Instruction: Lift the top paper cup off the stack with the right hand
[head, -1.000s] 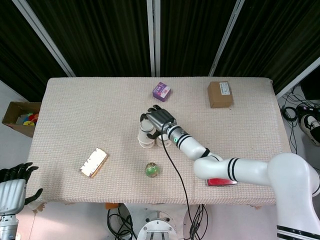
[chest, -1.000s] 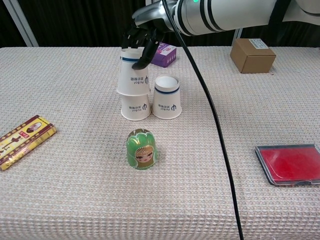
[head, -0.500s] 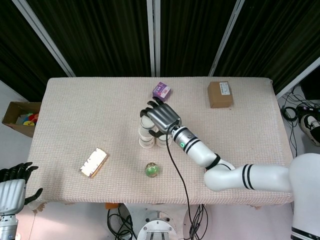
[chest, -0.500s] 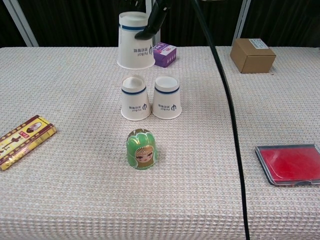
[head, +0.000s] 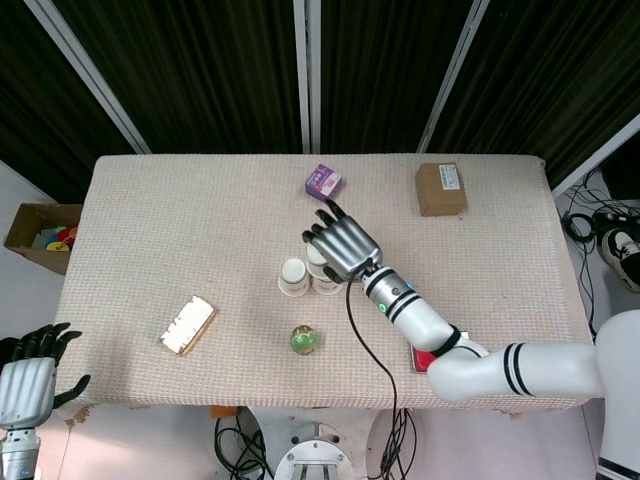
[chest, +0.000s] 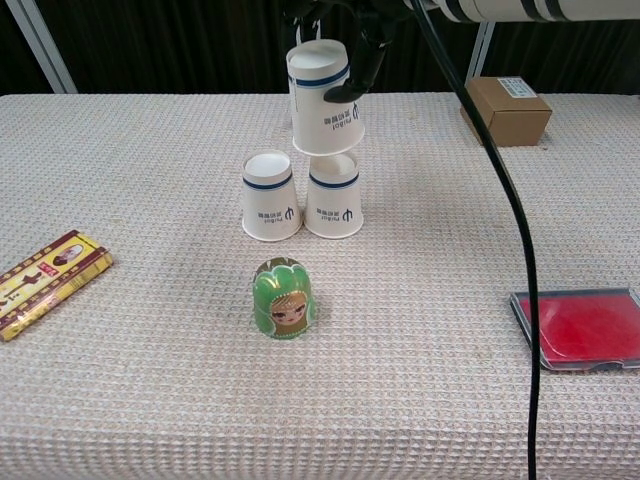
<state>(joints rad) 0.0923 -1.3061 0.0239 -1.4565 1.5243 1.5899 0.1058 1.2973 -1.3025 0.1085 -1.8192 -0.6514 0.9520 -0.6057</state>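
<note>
My right hand (chest: 338, 22) grips a white paper cup (chest: 325, 96) with a blue band, held upside down in the air. That cup hangs just over the right one of two upturned cups; its rim is close to that cup's base, and I cannot tell whether they touch. The left cup (chest: 271, 196) and the right cup (chest: 334, 203) stand side by side on the table. From the head view the right hand (head: 345, 245) covers the held cup and part of the right cup (head: 326, 283); the left cup (head: 292, 277) shows fully. My left hand (head: 28, 378) hangs off the table's lower left corner, holding nothing.
A green doll figure (chest: 283, 298) stands in front of the cups. A snack bar (chest: 45, 280) lies at the left and a red case (chest: 580, 327) at the right. A brown box (chest: 505, 110) and a purple box (head: 322, 182) sit at the back.
The right hand lifted the top cup off the left cup, rose high, then carried it right and down over the right cup. The left hand stayed put.
</note>
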